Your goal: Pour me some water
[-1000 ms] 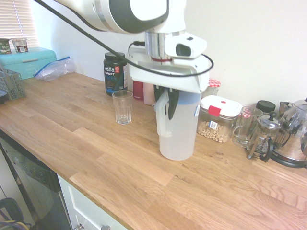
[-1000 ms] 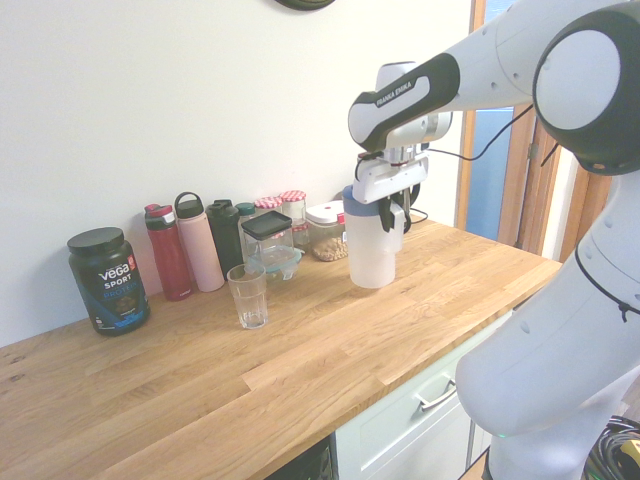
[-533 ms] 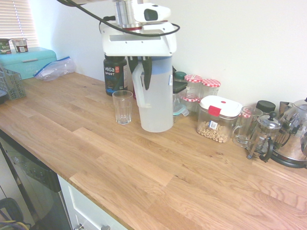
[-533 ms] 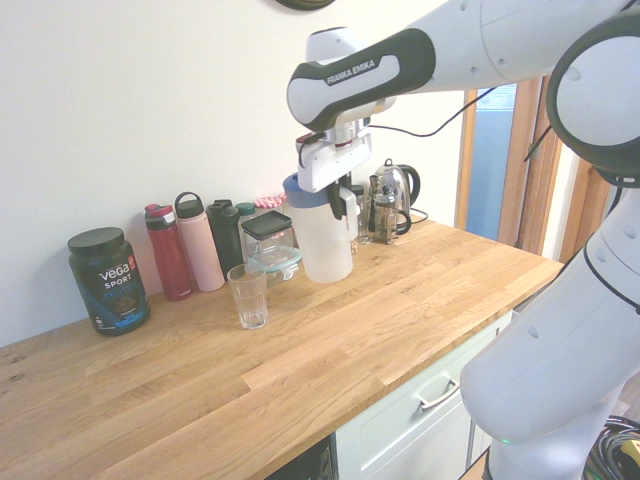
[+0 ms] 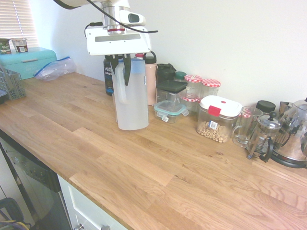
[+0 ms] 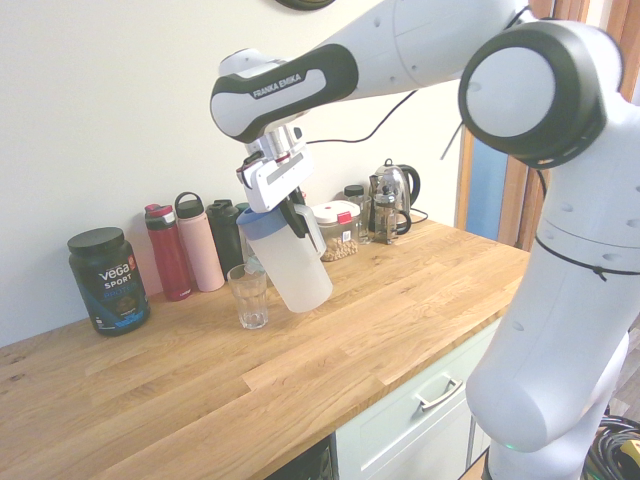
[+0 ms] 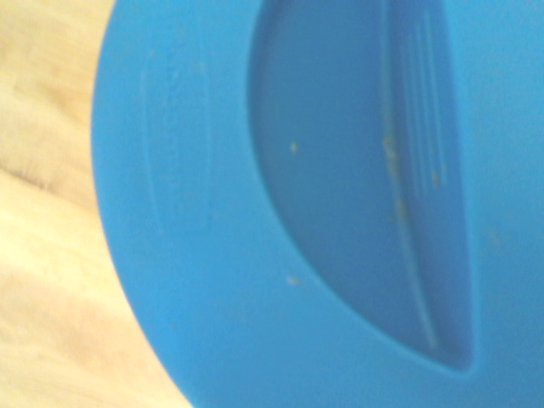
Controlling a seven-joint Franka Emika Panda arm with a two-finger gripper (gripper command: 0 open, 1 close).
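tool [image 6: 296,215]: clamped on jug [image 6: 290,265] handle (lifted, tilted) | glass [image 6: 247,296]: just beside

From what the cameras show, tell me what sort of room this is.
Most likely a home kitchen: a wooden countertop over drawers, an electric kettle beside a French press, and food storage jars against the wall.

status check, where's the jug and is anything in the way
End effector shut on jug handle. Jug lifted, tilted toward glass, right beside it. No water pouring yet. Nothing between them.
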